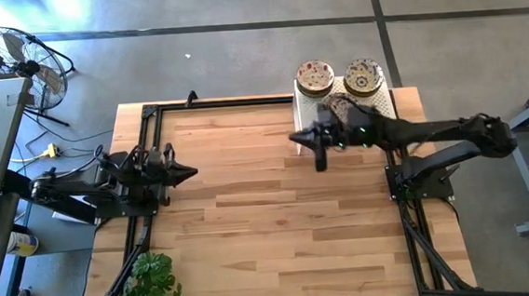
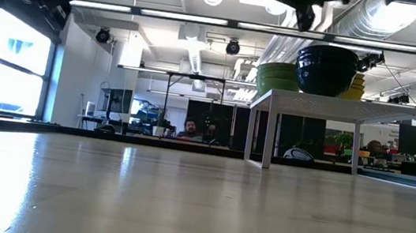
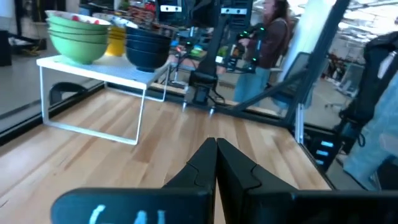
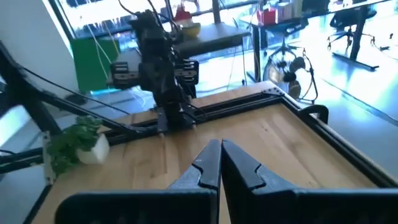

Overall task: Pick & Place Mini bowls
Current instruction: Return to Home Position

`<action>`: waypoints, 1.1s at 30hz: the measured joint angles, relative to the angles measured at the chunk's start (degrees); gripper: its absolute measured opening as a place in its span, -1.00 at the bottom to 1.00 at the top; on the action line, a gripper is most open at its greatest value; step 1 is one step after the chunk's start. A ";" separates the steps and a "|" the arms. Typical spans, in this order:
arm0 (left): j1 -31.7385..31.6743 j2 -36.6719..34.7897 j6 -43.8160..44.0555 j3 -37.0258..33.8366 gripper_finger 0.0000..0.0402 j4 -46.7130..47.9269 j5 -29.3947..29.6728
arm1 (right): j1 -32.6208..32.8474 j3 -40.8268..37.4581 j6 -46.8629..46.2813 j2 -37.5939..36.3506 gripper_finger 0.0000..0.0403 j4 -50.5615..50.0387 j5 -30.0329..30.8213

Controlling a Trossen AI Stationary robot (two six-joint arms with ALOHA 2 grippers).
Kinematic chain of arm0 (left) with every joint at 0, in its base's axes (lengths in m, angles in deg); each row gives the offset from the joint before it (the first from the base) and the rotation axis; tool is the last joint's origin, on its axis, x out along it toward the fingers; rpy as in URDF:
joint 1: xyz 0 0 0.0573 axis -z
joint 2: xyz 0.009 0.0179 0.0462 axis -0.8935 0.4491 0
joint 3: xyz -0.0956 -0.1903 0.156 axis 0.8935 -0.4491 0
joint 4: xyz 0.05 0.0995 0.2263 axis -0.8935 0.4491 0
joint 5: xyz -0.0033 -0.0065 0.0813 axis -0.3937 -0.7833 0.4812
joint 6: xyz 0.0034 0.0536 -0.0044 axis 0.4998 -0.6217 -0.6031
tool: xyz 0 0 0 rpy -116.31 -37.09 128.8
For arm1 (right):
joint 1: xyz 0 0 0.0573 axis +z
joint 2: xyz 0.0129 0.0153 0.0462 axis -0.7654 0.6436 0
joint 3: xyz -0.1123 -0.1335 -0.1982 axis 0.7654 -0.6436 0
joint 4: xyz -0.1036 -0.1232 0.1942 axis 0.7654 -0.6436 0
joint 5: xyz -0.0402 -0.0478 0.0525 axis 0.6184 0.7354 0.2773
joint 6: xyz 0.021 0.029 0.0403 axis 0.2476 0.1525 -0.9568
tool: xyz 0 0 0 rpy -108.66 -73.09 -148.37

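Right gripper (image 4: 220,146) pressed together, empty, over mid-table; mini bowls (image 1: 315,74) sit stacked on white stand (image 2: 368,109) just behind it, apparently three stacks. Left gripper (image 3: 216,146) closed too, parked well apart. Homing step; next: retract right arm.

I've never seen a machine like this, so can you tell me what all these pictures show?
It is a robot with two dark arms working at a wooden table. One picture looks straight down from above. One looks across at table height. The other two come from little cameras on the arms' wrists. The left tool and the right tool are both shut and hold nothing. Near the right arm, a white stand carries stacks of mini bowls.
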 joint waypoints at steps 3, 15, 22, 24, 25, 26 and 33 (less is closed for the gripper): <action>0.00 -0.42 -0.60 0.00 -1.00 1.45 -0.62 | 2.06 -5.81 -1.34 -5.06 -1.00 2.95 2.29; -0.01 -0.36 -1.98 0.00 -1.00 3.02 -1.22 | 4.70 -19.30 -4.50 -24.77 -1.00 5.35 5.30; 0.00 -0.36 -1.63 0.00 -1.00 3.51 -2.58 | 4.70 -24.45 -5.34 -30.63 -1.00 6.05 8.09; 0.01 -0.36 -0.67 0.00 -1.00 3.55 -0.48 | 4.70 -25.08 -4.80 -31.38 -1.00 5.23 8.10; 0.00 -0.36 -0.19 0.00 -1.00 3.72 0.89 | 4.70 -25.26 -3.90 -31.67 -1.00 4.81 8.09; 0.03 -0.36 0.47 0.00 -1.00 3.99 2.01 | 4.69 -25.26 -2.63 -31.93 -1.00 4.35 8.09; 0.04 -0.34 2.67 0.00 -0.99 6.52 2.64 | 4.69 -25.26 2.56 -31.83 -1.00 3.12 8.06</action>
